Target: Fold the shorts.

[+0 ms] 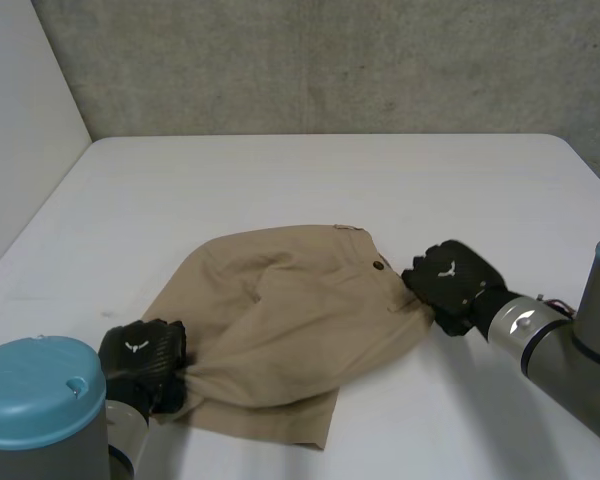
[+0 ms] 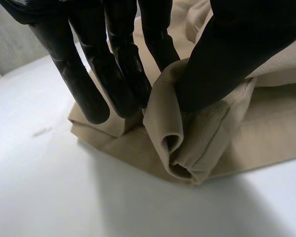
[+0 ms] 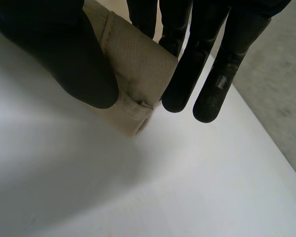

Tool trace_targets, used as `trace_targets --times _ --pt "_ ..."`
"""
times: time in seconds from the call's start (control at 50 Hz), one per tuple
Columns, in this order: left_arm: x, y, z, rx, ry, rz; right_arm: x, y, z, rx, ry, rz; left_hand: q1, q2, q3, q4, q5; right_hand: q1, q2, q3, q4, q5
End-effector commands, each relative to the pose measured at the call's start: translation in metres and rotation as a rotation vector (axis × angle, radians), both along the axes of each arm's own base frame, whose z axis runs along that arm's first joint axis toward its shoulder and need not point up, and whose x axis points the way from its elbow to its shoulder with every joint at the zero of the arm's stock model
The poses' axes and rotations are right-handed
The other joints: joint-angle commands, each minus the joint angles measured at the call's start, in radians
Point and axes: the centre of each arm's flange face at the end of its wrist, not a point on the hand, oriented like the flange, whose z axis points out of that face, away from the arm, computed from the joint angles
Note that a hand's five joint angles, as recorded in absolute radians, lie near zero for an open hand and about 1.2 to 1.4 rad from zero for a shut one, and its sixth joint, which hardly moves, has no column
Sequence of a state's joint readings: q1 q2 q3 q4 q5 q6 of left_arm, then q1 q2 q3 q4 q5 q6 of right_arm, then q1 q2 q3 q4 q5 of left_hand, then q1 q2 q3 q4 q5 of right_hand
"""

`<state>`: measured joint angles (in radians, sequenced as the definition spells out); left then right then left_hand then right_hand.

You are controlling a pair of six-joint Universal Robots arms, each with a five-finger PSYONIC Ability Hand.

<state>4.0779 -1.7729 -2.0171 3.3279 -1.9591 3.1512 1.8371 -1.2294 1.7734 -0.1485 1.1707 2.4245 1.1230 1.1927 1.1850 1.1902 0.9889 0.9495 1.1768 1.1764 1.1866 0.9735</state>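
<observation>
Tan shorts (image 1: 290, 325) lie bunched on the white table (image 1: 280, 180), a dark button near their right edge. My left hand (image 1: 145, 360) sits at the shorts' near-left corner; its thumb and fingers (image 2: 123, 74) pinch a rolled hem of the shorts (image 2: 197, 143). My right hand (image 1: 452, 280) is at the right edge by the waistband. There its thumb presses a folded corner of the shorts (image 3: 138, 64) against its fingers (image 3: 187, 74).
A grey concrete wall (image 1: 330, 60) stands behind the table, and a white panel (image 1: 20, 120) rises at the left. Bare tabletop lies beyond the shorts and along the front right.
</observation>
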Motion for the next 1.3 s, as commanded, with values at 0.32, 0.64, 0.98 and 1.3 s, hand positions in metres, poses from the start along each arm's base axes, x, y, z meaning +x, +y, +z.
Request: trace_targets --times 0.32,0.64,0.98,1.3 --pt "-0.002 -0.025 0.185 -0.521 0.058 -0.183 -0.02 0.007 0.193 -0.217 -0.156 -0.228 0.273 0.204 0.211 0.206 0.233 0.447 0.219 0.22 0.21 0.248" --pt "-0.042 -0.136 0.129 -0.226 -0.033 -0.233 0.042 -0.027 0.123 -0.03 -0.046 -0.181 0.273 0.204 0.211 0.206 0.233 0.138 -0.089 -0.089 -0.099 -0.06" --pt "-0.04 -0.144 0.096 -0.071 -0.093 -0.19 0.022 0.045 0.066 0.495 -0.416 -0.349 0.273 0.204 0.211 0.206 0.233 -0.577 -0.804 -0.804 -0.814 -0.775" --pt "-0.04 -0.151 0.085 -0.062 -0.096 -0.184 0.049 0.134 0.009 0.514 -0.348 -0.141 0.273 0.204 0.211 0.206 0.233 -0.577 -0.804 -0.804 -0.814 -0.775"
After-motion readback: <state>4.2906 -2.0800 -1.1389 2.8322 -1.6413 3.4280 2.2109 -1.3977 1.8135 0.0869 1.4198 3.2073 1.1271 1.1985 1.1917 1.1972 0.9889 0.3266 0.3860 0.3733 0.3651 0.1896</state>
